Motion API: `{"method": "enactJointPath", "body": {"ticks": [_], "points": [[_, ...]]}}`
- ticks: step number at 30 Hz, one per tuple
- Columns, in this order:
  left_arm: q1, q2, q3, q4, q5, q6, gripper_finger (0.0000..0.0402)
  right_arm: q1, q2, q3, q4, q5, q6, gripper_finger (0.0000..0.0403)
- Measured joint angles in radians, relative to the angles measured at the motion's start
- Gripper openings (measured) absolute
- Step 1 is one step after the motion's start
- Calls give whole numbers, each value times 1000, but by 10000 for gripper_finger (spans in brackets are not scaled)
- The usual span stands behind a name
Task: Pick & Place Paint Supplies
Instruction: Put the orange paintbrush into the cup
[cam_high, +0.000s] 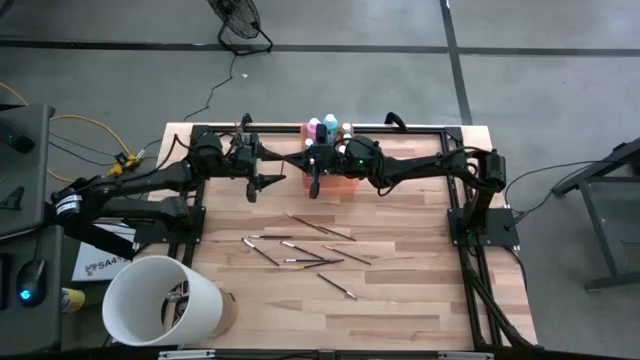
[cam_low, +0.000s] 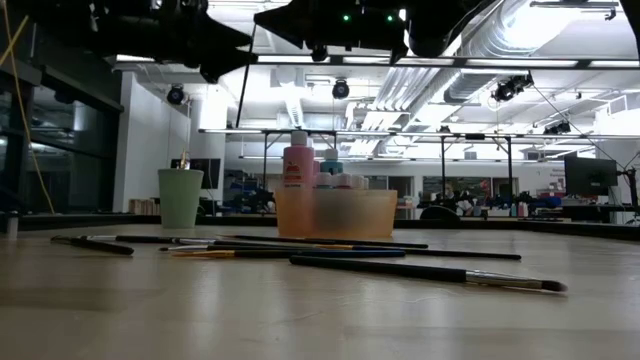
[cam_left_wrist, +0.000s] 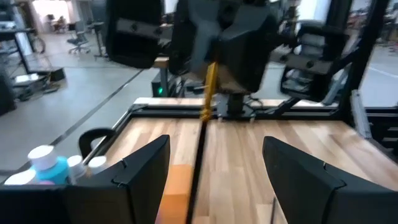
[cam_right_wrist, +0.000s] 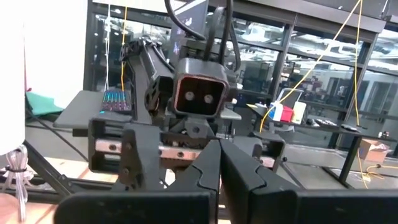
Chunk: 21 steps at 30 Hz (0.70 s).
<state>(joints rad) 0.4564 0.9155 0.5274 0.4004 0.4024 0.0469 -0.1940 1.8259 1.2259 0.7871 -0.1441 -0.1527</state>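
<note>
Translucent orange tray (cam_high: 340, 182) at the far middle of the wooden tabletop (cam_high: 400, 300), holding the pink and teal plastic bottles (cam_high: 322, 128); thin dark-handled brushes (cam_high: 305, 245) scattered on the boards nearer the front, before the tray. Large white paper cup (cam_high: 160, 300) at the front left corner; mint-green cup (cam_low: 180, 197) stands left of the tray in the low view. Left pincer (cam_high: 268, 181) just left of the tray, right pincer (cam_high: 316, 180) above the tray's left part, the two facing one another.
</note>
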Motion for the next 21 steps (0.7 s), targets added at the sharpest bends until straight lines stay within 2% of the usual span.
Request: {"method": "enactJointPath", "body": {"ticks": [5, 8, 21], "points": [[0, 20, 0, 0, -4, 0, 252, 4, 0, 0, -15, 5, 2, 3], [0, 20, 0, 6, -4, 0, 235, 4, 0, 0, -25, 8, 2, 3], [0, 20, 0, 6, -3, -2, 72, 4, 0, 0, -24, 11, 2, 3]]}}
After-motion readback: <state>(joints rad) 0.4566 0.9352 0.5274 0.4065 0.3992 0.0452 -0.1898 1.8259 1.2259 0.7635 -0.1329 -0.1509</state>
